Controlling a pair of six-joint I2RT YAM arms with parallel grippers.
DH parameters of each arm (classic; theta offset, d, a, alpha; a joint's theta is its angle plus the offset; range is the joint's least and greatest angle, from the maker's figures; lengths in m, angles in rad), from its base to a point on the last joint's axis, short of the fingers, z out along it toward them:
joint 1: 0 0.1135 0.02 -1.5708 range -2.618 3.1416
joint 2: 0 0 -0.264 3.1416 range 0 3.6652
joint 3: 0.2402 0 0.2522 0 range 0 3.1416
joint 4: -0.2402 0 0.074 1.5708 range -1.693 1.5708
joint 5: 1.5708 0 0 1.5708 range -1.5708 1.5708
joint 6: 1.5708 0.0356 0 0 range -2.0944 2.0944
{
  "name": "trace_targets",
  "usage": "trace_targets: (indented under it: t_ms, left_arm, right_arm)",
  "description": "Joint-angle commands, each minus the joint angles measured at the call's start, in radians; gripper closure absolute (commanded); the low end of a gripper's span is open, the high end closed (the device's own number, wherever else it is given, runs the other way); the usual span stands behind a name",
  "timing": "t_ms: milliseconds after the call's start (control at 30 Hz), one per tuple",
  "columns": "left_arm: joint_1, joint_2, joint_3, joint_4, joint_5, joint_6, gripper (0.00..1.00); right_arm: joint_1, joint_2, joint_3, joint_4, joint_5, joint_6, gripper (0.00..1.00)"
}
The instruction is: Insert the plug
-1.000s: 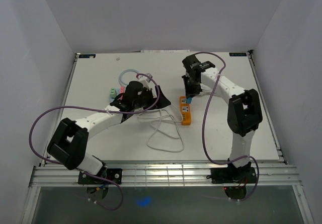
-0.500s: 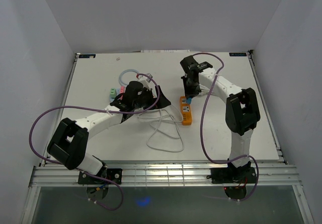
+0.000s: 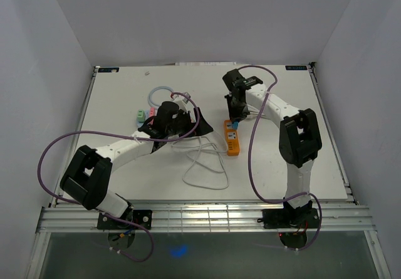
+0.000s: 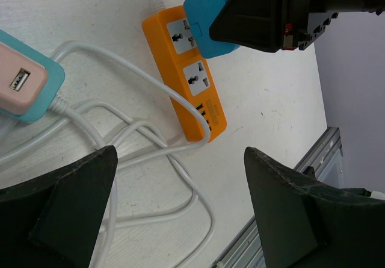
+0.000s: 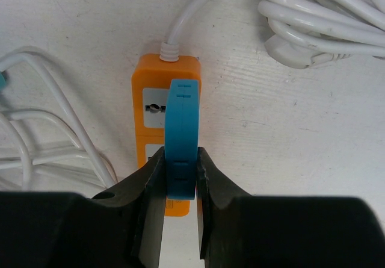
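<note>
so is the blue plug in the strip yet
Not in. The right hand holds the blue plug at the edge of the orange strip; both sockets show uncovered.

so the top cam sits high up behind the arm bases and looks down over the whole worktop (image 3: pixel 125 97), pretty far off. left wrist cam hangs mid-close and tilted down, with the left hand (image 4: pixel 180 153) filling its bottom corners. right wrist cam is super close, staring straight down past the right hand (image 5: pixel 180 159). all three catch the orange power strip (image 3: pixel 232 139) and the blue plug (image 5: pixel 181 129)
</note>
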Motion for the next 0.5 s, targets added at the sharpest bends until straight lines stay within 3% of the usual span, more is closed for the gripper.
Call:
trace_targets:
  t_ms: [0, 467]
  left_arm:
    - [-0.003, -0.004, -0.006, 0.024, 0.013, 0.004, 0.03]
    - [-0.008, -0.008, -0.027, 0.031, 0.015, -0.001, 0.03]
  right_arm:
    - [0.011, 0.033, 0.017, -0.008, 0.034, 0.001, 0.92]
    - [0.040, -0.012, -0.155, 0.087, 0.043, 0.033, 0.92]
